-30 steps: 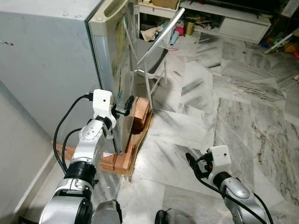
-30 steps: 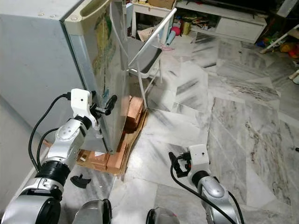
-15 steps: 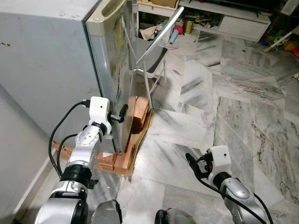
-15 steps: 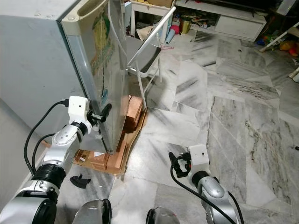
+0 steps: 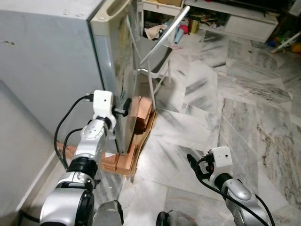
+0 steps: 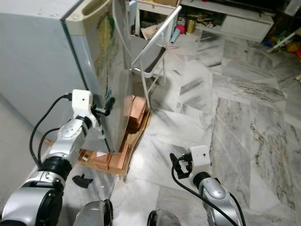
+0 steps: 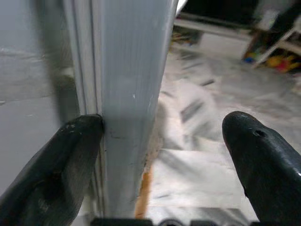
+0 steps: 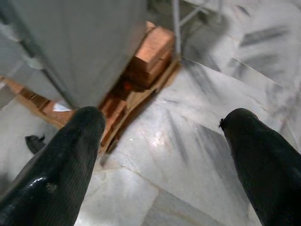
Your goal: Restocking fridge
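From the left eye view, the left gripper (image 5: pixel 123 107) sits a little higher against the door edge than it did half a second ago, back near where it was a second ago, and the whole scene has shifted slightly, so the head has moved too. The grey fridge (image 5: pixel 51 61) stands at the robot's left, its door (image 5: pixel 115 70) close to shut, raised on reddish wooden blocks (image 5: pixel 138 117) over flattened cardboard on the marble floor (image 5: pixel 211 108); nothing of its inside can be seen. A tilted white-framed chair (image 5: pixel 157 52) leans just behind it. In the right eye view, the door face shows faded, worn stickers, a small black piece (image 6: pixel 81 180) lies on the floor beside the blocks, and the right gripper (image 6: pixel 176 165) hangs low over the tiles, well apart from the fridge, in the same place as before. In the left wrist view, the gripper is spread wide around the door's edge: one finger (image 7: pixel 56 165) presses into the seam where door meets cabinet, the other finger (image 7: pixel 263 160) stands clear in the air on the front side. In the right wrist view, the two black fingers (image 8: pixel 51 174) are parted with bare floor between them, gripping nothing, the fridge's lower corner and its blocks beyond.
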Robot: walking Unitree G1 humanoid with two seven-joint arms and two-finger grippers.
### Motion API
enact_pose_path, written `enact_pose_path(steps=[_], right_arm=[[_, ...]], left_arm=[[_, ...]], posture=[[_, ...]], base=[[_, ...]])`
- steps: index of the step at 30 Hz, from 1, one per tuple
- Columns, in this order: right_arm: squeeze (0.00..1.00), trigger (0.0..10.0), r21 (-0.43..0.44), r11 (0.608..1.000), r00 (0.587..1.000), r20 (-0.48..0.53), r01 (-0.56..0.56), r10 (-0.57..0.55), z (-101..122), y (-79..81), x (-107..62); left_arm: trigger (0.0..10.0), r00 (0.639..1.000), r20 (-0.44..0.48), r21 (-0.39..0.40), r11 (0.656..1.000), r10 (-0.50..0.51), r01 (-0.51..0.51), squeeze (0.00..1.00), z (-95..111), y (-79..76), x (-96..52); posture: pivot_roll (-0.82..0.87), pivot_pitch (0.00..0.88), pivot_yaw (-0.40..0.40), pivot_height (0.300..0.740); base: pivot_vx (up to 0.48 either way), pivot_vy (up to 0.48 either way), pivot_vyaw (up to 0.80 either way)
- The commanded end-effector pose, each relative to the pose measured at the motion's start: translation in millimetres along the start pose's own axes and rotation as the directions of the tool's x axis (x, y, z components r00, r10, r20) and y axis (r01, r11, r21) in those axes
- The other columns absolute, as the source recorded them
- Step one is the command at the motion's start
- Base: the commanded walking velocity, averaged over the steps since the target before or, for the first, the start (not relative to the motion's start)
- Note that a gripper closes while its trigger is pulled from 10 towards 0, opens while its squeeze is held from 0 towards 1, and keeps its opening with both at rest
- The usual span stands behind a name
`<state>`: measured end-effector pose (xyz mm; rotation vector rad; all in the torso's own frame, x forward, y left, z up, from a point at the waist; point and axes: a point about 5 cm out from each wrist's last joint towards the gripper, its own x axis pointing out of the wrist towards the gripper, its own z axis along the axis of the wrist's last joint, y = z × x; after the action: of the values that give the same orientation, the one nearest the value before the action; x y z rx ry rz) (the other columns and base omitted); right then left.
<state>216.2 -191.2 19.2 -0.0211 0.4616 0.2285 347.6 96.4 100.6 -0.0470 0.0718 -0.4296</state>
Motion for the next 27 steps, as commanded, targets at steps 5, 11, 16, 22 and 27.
enact_pose_path(steps=[5, 11, 16, 22, 27], right_arm=[[0.00, 10.0, -0.005, 1.000, 1.000, 0.002, 0.003, -0.003, 1.6, -2.4, 3.3], [0.00, 10.0, 0.004, 1.000, 1.000, 0.004, 0.005, -0.005, 0.9, 0.3, 4.9], [0.00, 10.0, 0.020, 1.000, 1.000, 0.009, 0.007, -0.008, -0.9, 1.7, 5.7], [0.00, 10.0, 0.025, 1.000, 1.000, 0.023, -0.002, 0.002, 1.1, 4.5, 6.4], [0.00, 10.0, -0.013, 1.000, 0.999, 0.052, 0.017, -0.016, 9.2, 2.0, 10.9]], left_arm=[[10.0, 0.763, 0.256, 0.103, 0.801, -0.594, 0.589, 0.00, 77.8, -154.0, 8.6], [10.0, 0.710, 0.323, 0.152, 0.775, -0.626, 0.614, 0.00, 105.6, -174.7, 16.9], [10.0, 0.809, 0.270, 0.108, 0.851, -0.522, 0.514, 0.00, 86.7, -130.6, 18.6], [10.0, 0.915, 0.154, 0.118, 0.927, -0.372, 0.357, 0.00, 46.1, -68.0, 0.7], [10.0, 0.985, 0.065, 0.078, 0.985, -0.159, 0.154, 0.00, 7.6, -15.0, -31.7]], posture=[[-0.02, 0.064, -0.072, 0.740], [-0.03, 0.056, -0.057, 0.740], [-0.03, 0.059, -0.048, 0.740], [0.00, 0.061, -0.050, 0.740], [0.01, 0.053, -0.056, 0.740]], base=[[0.000, 0.000, 0.00], [0.000, 0.000, 0.00], [0.000, 0.000, 0.00], [0.000, 0.000, 0.00], [0.000, -0.251, 0.00]])
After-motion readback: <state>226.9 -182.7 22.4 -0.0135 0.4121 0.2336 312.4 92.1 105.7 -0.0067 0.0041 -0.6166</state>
